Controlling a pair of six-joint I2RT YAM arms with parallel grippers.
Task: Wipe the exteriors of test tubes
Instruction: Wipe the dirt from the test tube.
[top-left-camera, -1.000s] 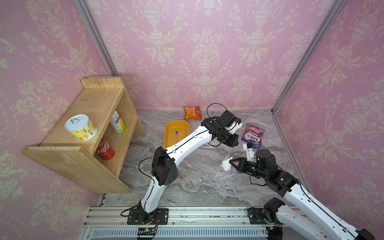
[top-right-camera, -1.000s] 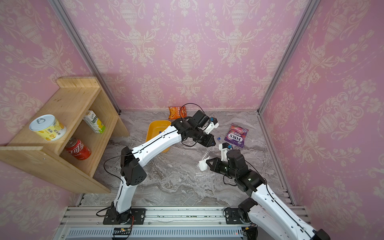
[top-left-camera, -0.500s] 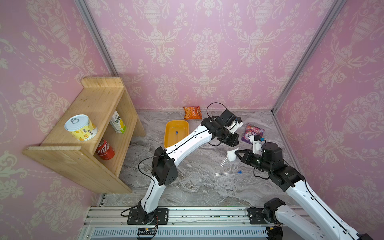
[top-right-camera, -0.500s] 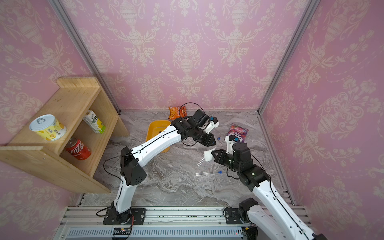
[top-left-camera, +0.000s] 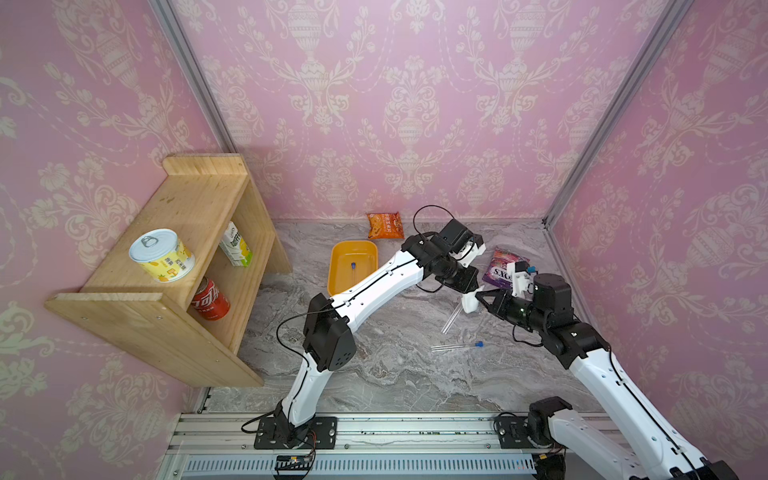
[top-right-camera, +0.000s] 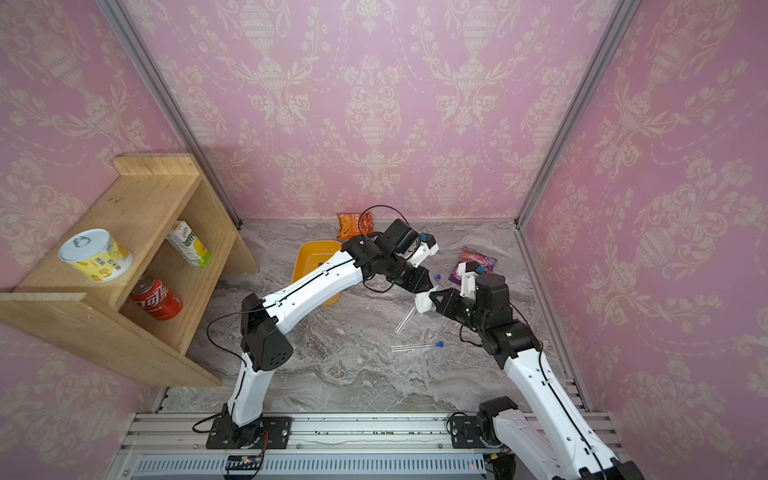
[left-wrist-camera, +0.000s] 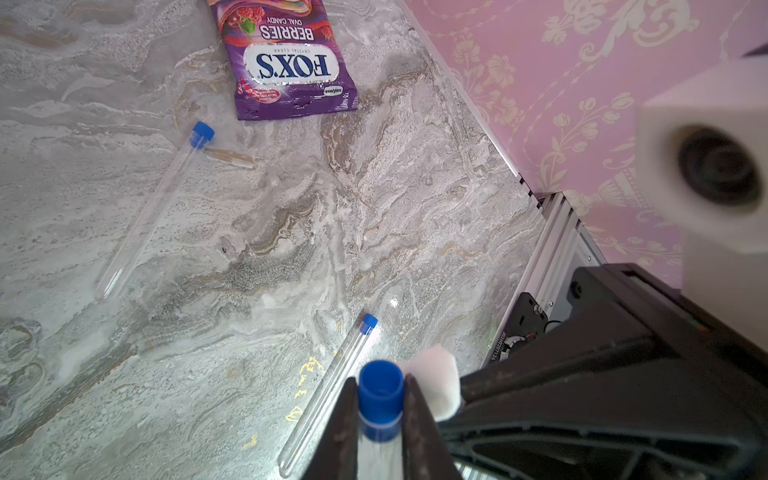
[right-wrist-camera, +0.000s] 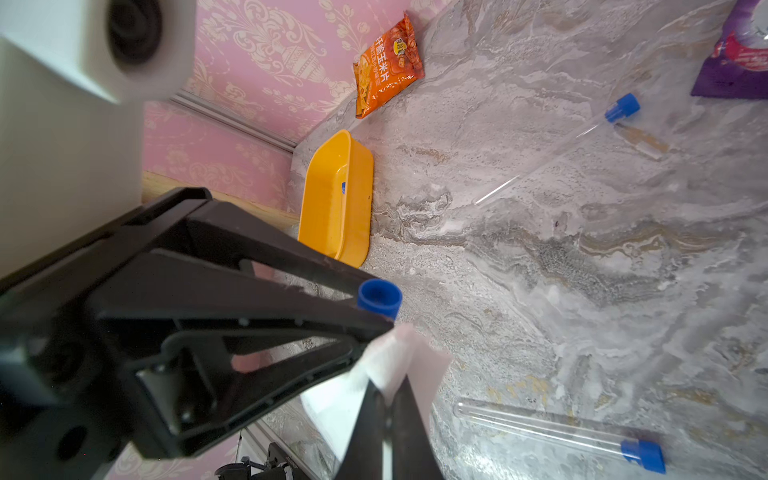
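My left gripper (left-wrist-camera: 380, 386) is shut on a clear test tube just below its blue cap (left-wrist-camera: 380, 395); that cap also shows in the right wrist view (right-wrist-camera: 379, 297). My right gripper (right-wrist-camera: 386, 386) is shut on a white wipe (right-wrist-camera: 399, 357), held close beside the cap. In both top views the wipe (top-left-camera: 468, 302) (top-right-camera: 424, 302) hangs where the left gripper (top-left-camera: 467, 284) and the right gripper (top-left-camera: 478, 297) meet. Two test tubes lie on the marble table: one slanted (top-left-camera: 451, 318) (left-wrist-camera: 153, 208), one nearer the front (top-left-camera: 457, 345) (left-wrist-camera: 328, 395). A third lies in the yellow bin (top-left-camera: 353, 266).
The yellow bin (top-left-camera: 335, 270) stands behind the left arm. An orange snack bag (top-left-camera: 384, 225) lies by the back wall and a purple candy bag (top-left-camera: 500, 270) at the back right. A wooden shelf (top-left-camera: 178, 208) with cans and a carton fills the left side.
My right gripper has risen a little and carried the wipe back and up to the left gripper's tube. The left arm has hardly moved.
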